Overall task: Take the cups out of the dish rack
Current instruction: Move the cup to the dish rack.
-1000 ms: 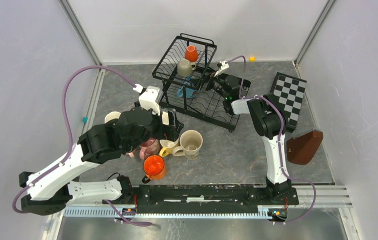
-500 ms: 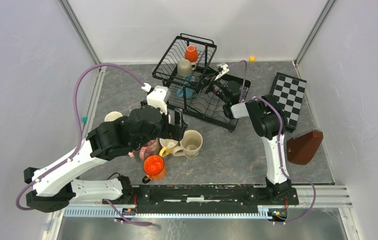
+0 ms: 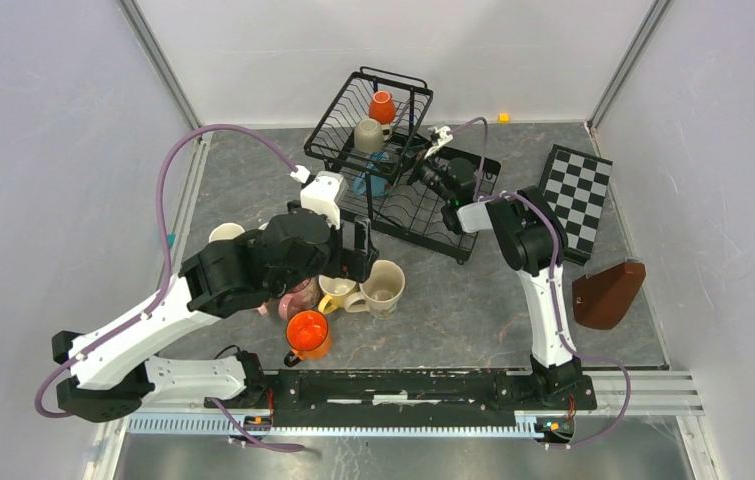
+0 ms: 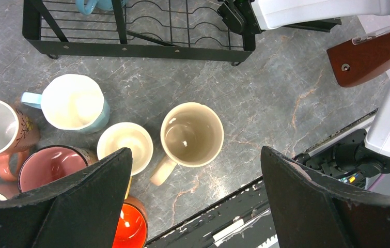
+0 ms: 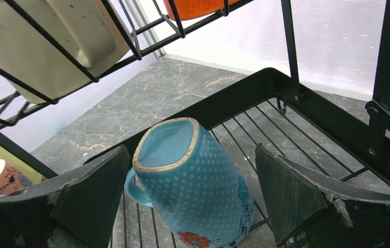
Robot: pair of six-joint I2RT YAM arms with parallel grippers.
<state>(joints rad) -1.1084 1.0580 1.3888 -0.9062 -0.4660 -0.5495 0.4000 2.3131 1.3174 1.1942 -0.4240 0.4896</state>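
Grey table [image 3: 453, 300]; left fingers [image 4: 79, 206] wide, empty; right fingers [image 5: 285, 191] wide, empty, blue cup [image 5: 198, 181] ahead, bottom cropped.

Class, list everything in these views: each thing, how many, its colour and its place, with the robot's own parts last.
table: one, grey marbled, under everything.
dish rack: one, black wire, far middle.
orange cup: one, upper basket.
beige cup: one, upper basket.
blue cup: one, lower tray.
loose cups: about seven, mixed colours, near left, including beige mug, pink mug, orange mug.
checkered board: one, black-white, right of rack.
brown wedge: one, far right.
left gripper: open, above loose cups.
right gripper: open, flanking blue cup.
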